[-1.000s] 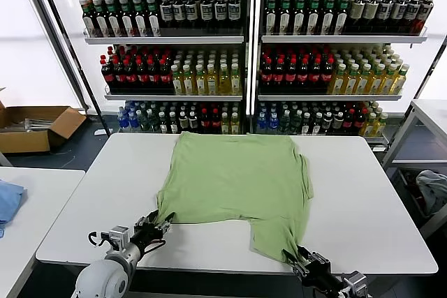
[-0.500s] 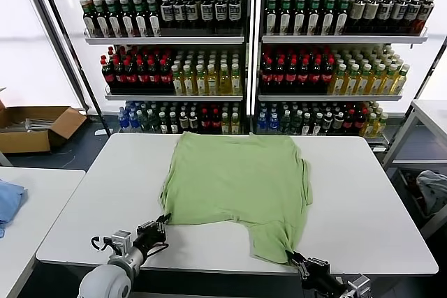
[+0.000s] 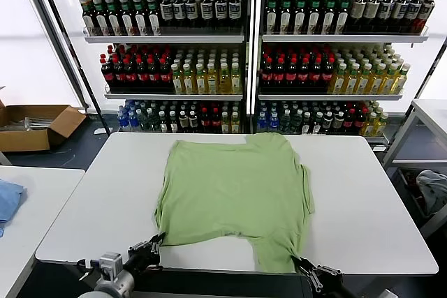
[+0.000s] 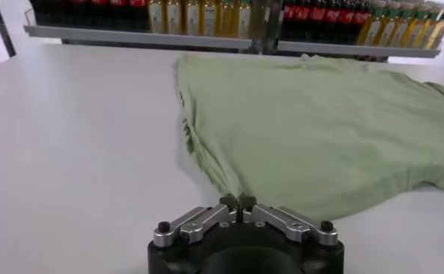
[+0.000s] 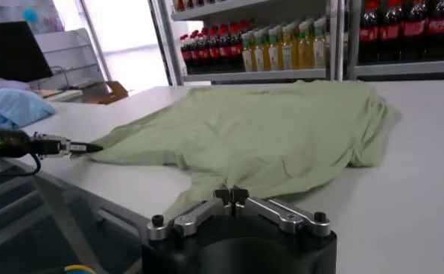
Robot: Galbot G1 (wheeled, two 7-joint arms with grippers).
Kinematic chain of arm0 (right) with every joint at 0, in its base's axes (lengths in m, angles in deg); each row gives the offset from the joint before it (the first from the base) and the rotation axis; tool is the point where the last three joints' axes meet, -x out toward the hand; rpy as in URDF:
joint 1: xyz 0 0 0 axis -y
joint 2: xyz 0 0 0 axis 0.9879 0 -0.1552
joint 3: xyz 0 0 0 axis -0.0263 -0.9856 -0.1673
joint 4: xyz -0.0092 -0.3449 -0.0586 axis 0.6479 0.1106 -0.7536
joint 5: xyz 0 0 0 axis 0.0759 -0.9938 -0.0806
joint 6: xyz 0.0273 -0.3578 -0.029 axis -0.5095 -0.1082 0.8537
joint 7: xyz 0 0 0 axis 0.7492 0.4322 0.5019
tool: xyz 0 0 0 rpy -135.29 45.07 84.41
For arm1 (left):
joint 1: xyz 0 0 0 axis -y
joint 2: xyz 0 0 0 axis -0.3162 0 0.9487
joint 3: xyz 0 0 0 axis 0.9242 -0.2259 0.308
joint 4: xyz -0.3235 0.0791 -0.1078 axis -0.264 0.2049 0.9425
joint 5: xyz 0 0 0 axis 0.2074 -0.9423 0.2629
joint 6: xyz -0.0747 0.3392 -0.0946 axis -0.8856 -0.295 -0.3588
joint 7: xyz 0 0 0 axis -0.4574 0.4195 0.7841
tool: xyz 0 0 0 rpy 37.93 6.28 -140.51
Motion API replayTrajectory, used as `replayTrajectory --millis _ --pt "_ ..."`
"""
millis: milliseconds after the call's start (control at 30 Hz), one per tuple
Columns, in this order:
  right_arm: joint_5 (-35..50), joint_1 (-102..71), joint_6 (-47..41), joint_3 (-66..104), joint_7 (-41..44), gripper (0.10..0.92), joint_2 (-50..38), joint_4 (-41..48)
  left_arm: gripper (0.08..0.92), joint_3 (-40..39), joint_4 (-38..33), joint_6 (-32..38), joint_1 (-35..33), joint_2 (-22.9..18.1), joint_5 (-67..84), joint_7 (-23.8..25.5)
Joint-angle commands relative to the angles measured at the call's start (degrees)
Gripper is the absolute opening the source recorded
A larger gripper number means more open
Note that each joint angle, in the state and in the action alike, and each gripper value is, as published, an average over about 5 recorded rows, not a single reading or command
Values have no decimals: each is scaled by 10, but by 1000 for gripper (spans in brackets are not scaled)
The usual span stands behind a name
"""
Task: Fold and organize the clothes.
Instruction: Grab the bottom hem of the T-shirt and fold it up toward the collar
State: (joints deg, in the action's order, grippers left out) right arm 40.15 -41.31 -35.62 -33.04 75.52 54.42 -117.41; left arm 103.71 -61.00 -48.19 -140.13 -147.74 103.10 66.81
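The clothes are one light green shirt [image 3: 234,193], spread flat on the white table [image 3: 91,200] with its lower part reaching the near edge. At the near-left corner of the shirt my left gripper [image 3: 156,241] is shut on the fabric; in the left wrist view its closed tips [image 4: 238,201] pinch the hem of the shirt [image 4: 319,126]. My right gripper [image 3: 297,262] is shut on the near-right flap, and its tips [image 5: 230,196] hold a fold of the shirt [image 5: 267,134]. The left gripper [image 5: 77,148] also shows farther off in the right wrist view.
Shelves of bottles [image 3: 244,61] stand behind the table. An open cardboard box [image 3: 35,127] lies on the floor at far left. A blue cloth [image 3: 8,200] rests on the left side table, and a grey-blue bundle [image 3: 433,190] sits at the right.
The left gripper has closed on the shirt's corner. Both grippers have drawn back toward the near edge, and the shirt has slid with them, its lower part stretched flatter.
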Motion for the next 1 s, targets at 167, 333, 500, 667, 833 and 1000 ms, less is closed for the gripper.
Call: replayTrajectory --millis 167,333,500,667,833,1000 --pt "78 -4 10 46 -11 105 -14 -23 96 53 -162 -5 -81 2 21 -12" --pt "98 92 1 15 -28 105 -33 2 96 46 -138 -12 -29 37 43 -11" --pt "97 196 -10 -22 -43 105 -25 48 96 21 -63 -9 45 58 58 2" --pt "91 297 -15 -57 -56 105 -23 106 96 -2 14 -8 135 75 79 10" --pt "74 380 -17 -96 -62 105 -29 175 96 -24 99 -13 228 87 117 19" --pt "43 447 -17 -151 -62 105 -36 249 96 -58 203 -13 306 85 129 25"
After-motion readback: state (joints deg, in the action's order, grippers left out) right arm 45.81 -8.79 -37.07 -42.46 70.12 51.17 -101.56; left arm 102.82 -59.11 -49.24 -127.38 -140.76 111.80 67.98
